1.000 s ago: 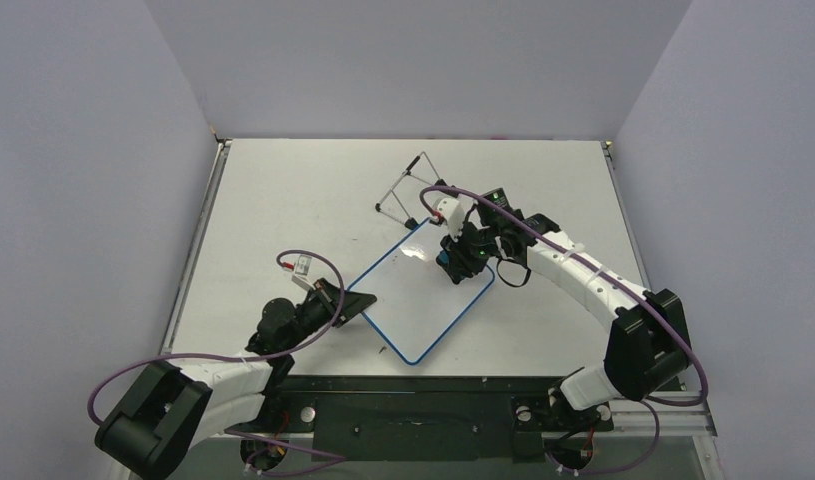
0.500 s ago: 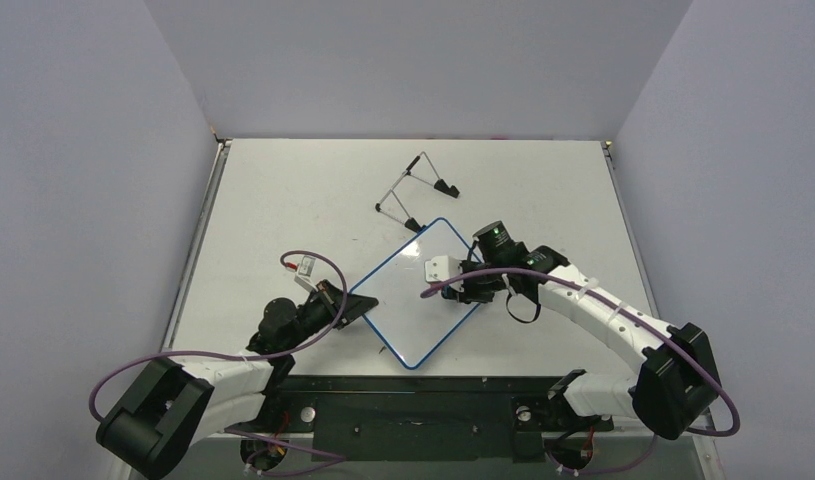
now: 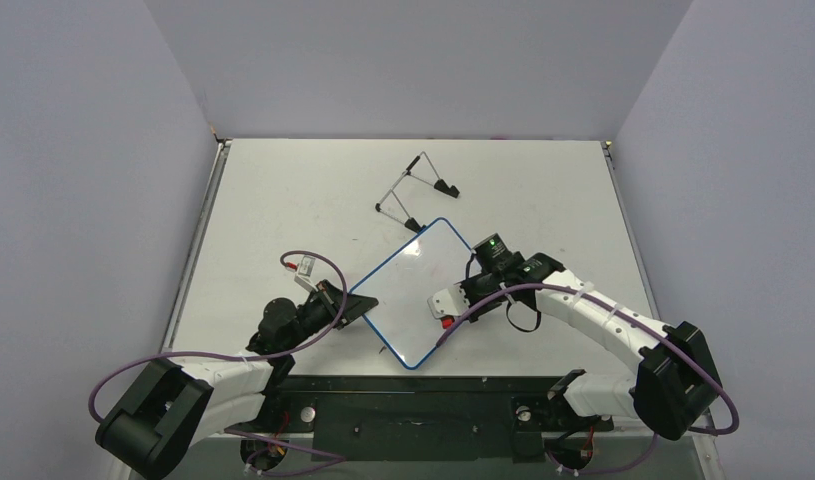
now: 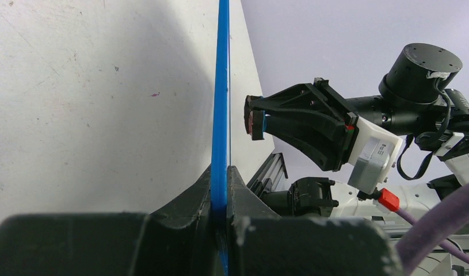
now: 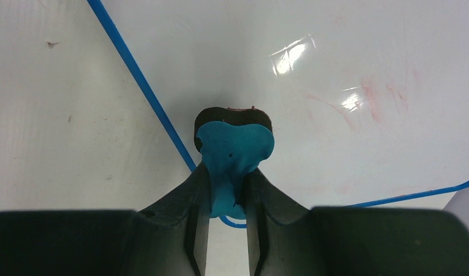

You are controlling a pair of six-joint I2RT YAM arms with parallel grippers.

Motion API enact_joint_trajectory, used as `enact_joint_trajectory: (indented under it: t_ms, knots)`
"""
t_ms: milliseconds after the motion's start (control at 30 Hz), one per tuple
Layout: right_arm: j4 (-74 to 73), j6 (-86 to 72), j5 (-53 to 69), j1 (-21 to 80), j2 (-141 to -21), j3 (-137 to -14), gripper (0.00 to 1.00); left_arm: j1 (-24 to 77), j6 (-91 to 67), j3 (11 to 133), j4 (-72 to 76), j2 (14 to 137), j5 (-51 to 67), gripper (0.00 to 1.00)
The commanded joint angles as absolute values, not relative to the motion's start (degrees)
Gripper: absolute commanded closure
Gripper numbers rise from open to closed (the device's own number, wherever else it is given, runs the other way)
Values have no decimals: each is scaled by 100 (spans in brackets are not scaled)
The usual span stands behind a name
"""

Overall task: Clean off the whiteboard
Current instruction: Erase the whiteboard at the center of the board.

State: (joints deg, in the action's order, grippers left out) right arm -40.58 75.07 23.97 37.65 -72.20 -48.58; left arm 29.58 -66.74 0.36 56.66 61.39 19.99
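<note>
The whiteboard, white with a thin blue rim, is held turned diagonally over the middle of the table. My left gripper is shut on its left corner; in the left wrist view the blue rim runs edge-on between that gripper's jaws. My right gripper is over the board's near-right side, shut on a small blue eraser whose dark pad presses on the board's face. Faint red smears remain on the face to the right of the eraser. The left wrist view also shows the eraser.
A thin wire easel stand with black feet lies on the table beyond the board's far corner. Grey walls close in the table on three sides. The arms' base rail runs along the near edge.
My right gripper has swept the eraser from the board's far corner down towards its near-right side. The board has shifted slightly. The left gripper keeps its hold on the corner.
</note>
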Motion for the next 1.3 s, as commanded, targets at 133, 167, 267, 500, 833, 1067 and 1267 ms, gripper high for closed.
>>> enact_joint_trajectory:
  t_ms: [133,167,267,500,833,1067,1267]
  knots:
    - [-2713,7225,1462,4039,-7322,-4431,100,2987,-6855,256,6500,6000,1997,100]
    - [-2631,7205,1354,4059,-7333,-4408,100,2988,-6864,255,6502,6015,1989,100]
    - [-2356,7199,1152,4132,-7344,-4314,100,2986,-6905,254,6491,6039,1976,100]
    - [-2852,7585,1694,4587,-7076,-4153,100,2979,-6977,239,6325,5994,1812,100]
    - [-3024,7552,974,6121,-7128,-4016,100,2971,-7102,255,6165,6048,1591,100]
    - [-2260,7456,-68,6243,-7033,-3707,100,2945,-7119,242,6067,5984,1592,100]
    - [-1876,7354,-433,5849,-6996,-3557,100,2936,-7106,297,6047,5984,1674,100]
